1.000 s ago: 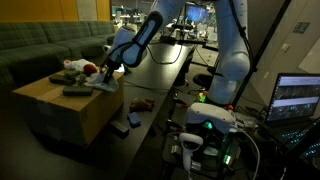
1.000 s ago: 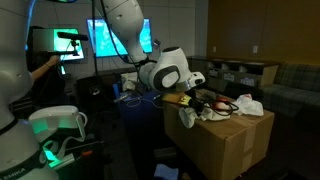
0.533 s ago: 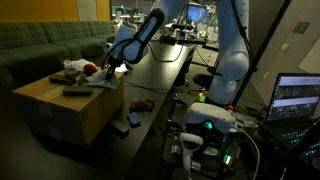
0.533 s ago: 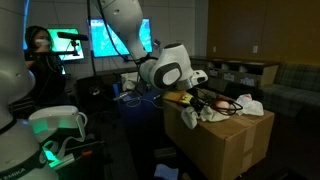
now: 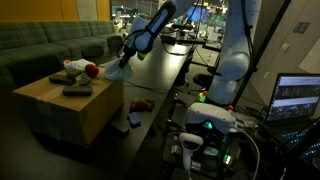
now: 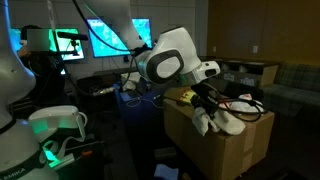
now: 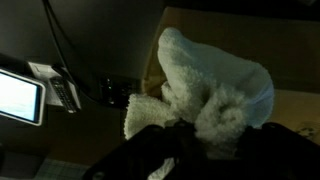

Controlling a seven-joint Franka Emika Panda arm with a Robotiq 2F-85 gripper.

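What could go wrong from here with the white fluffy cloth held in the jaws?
The white fluffy cloth seems pinched only by a bunched fold, so it might slip from the jaws. It hangs close over the brown cardboard box, so it may snag the black cables there.

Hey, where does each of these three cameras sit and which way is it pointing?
Exterior view: beside the robot base, facing the cardboard box and sofa; the arm reaches left.
Exterior view: near the base, facing the box and monitors; the wrist fills the middle.
Wrist view: on the wrist, looking past the dark fingers at a white towel.
Shared: all three show the towel; both exterior ones, the box.
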